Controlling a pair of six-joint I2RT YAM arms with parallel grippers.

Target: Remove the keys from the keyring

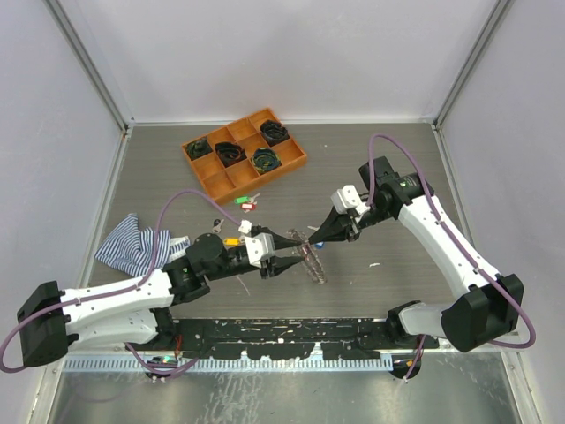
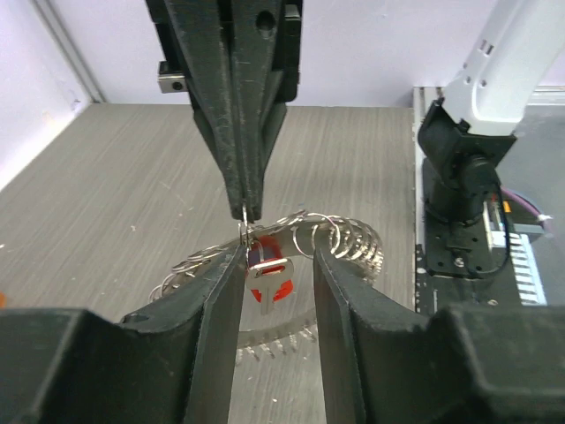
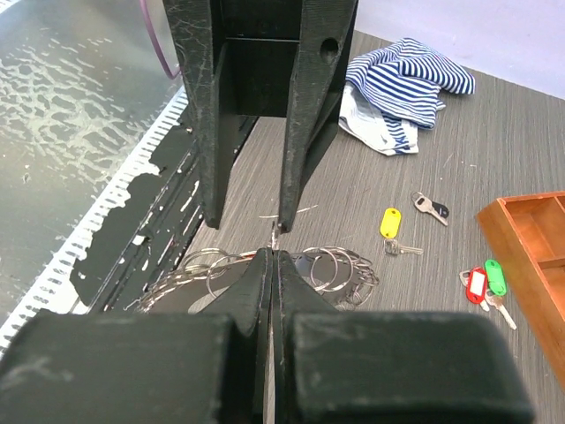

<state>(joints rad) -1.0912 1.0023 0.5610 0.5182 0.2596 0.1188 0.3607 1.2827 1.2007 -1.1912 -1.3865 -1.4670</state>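
The keyring, a wire loop strung with many small silver rings, hangs high above the table between the two arms. My right gripper is shut on one small ring of it; in the left wrist view the right gripper comes down from above. From that ring hangs a silver key with a red tag. My left gripper is open, one finger on each side of this key, and the left finger is close against the ring. In the top view the keyring hangs at the table's middle.
Loose keys lie on the table: a yellow-tagged one, a black-headed one, and a red-tagged and green-tagged one. An orange compartment tray with black coiled bundles stands at the back. A striped cloth lies at the left.
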